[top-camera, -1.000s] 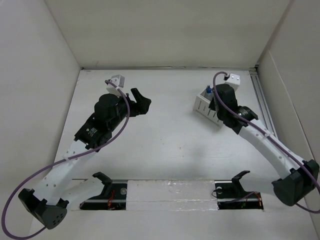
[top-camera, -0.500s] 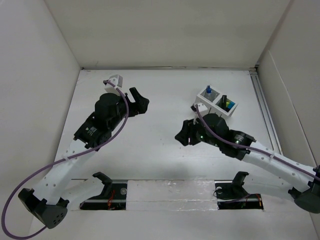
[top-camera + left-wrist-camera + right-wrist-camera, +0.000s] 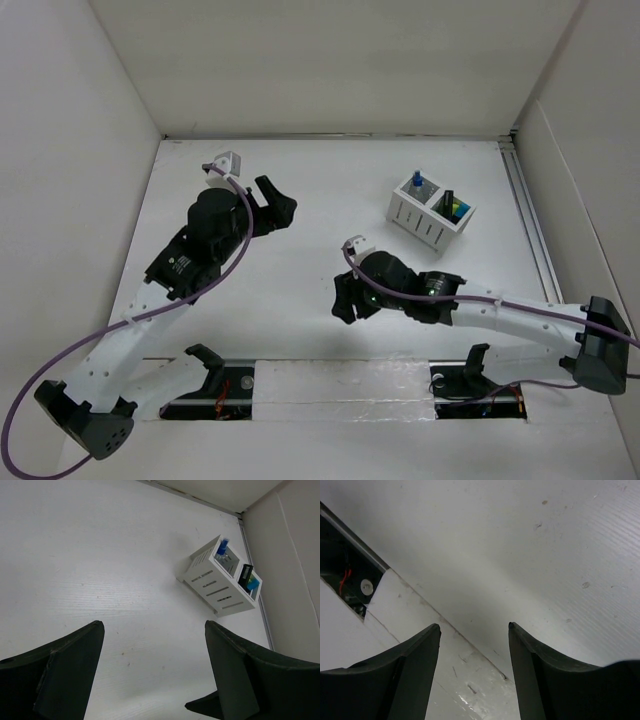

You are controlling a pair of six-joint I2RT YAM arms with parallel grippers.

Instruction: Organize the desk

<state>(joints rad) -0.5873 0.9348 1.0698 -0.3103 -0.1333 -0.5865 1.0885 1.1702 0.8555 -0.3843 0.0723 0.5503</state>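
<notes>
The desk [image 3: 320,240] is a wide white tabletop between white wall panels. A white ribbed pen holder [image 3: 431,213] stands at the back right, with a blue item [image 3: 418,183] in one compartment and a yellow, green and black item [image 3: 453,206] in the other. The left wrist view shows the same pen holder [image 3: 220,582] far ahead. My left gripper [image 3: 278,200] hovers over the back left of the desk, open and empty [image 3: 154,627]. My right gripper [image 3: 343,300] is low over the front middle, open with nothing between its fingers [image 3: 474,626].
A glossy white strip [image 3: 340,385] runs along the front edge, with dark cut-outs [image 3: 200,385] holding wiring at each arm base. The right wrist view shows one such cut-out [image 3: 342,577]. A metal rail [image 3: 527,210] lines the right wall.
My right arm has drawn back from the pen holder and swung to the front middle of the desk, its gripper going from shut to open. The left arm has barely shifted.
</notes>
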